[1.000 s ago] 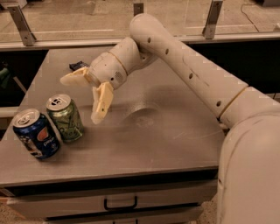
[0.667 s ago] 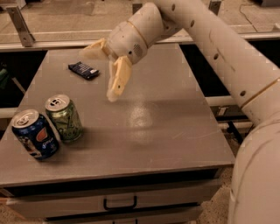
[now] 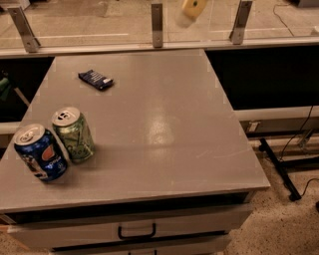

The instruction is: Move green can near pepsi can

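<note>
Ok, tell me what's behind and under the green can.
The green can stands on the grey table; its base hides the spot beneath. Farther back lies a dark blue packet. The gripper hangs at the top edge.

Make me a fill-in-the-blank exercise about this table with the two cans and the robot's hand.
1. The green can stands upright beside the pepsi can; the one closer to the table's front edge is the ____ can.
2. The hand is at the ____ edge of the view, far from both cans.
3. The number of cans standing on the table is ____.

Missing words: pepsi; top; two.
</note>
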`<state>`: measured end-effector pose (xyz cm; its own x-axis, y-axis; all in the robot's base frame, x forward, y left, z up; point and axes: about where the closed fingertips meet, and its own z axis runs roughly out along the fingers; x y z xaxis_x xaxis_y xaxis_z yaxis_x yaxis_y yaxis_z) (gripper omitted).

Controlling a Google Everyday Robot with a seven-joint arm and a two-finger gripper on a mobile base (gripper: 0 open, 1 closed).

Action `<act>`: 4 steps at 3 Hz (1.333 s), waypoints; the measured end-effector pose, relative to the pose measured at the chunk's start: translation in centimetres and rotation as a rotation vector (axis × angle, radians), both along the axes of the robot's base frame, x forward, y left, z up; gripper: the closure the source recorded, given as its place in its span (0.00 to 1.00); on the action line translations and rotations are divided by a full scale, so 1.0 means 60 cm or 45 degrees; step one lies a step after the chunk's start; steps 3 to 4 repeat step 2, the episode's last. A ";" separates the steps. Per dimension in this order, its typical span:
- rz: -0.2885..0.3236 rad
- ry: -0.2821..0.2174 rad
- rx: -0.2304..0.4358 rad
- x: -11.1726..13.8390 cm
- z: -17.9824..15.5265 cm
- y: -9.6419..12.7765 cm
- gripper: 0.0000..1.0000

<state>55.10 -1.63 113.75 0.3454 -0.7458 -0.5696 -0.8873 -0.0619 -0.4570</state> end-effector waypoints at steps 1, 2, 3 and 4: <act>-0.123 -0.101 -0.039 0.019 0.036 -0.047 0.00; -0.120 -0.106 -0.034 0.020 0.037 -0.043 0.00; -0.120 -0.106 -0.034 0.020 0.037 -0.043 0.00; -0.120 -0.106 -0.034 0.020 0.037 -0.043 0.00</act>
